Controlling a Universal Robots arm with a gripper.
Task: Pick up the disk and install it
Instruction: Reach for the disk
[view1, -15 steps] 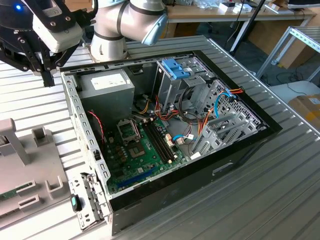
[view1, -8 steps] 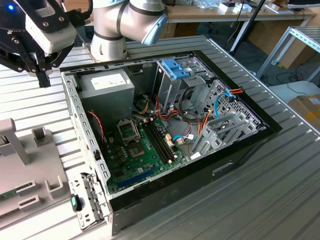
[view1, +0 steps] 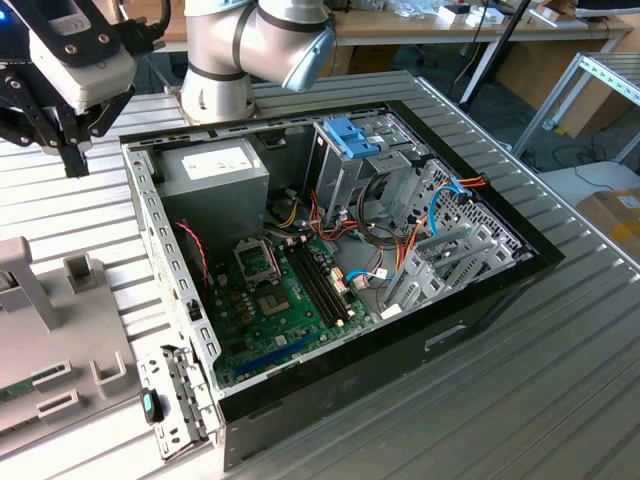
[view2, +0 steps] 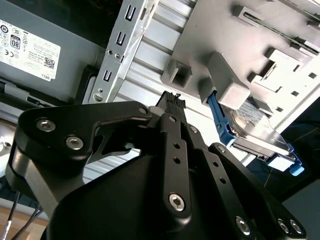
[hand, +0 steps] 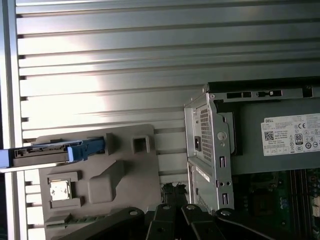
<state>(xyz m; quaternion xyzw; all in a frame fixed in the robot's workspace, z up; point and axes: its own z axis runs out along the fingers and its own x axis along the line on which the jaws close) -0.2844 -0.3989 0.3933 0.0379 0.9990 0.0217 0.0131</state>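
Second wrist view: gripper (view2: 172, 101), apparently closed on nothing, near the disk (view2: 252, 127) standing edgewise in a grey holder (view2: 210, 30), at the exterior view's left of the open computer case (view1: 400, 350).

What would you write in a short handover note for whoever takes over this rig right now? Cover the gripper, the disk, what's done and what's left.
Gripper: jaws shut, holding nothing. It hovers above the table, near the grey holder and the open computer case.
Disk: seated in the grey holder beside the case, one end sticking out past the holder's edge, untouched.
Done: nothing visible; the disk is not picked up.
Left: the pick-up and the install.
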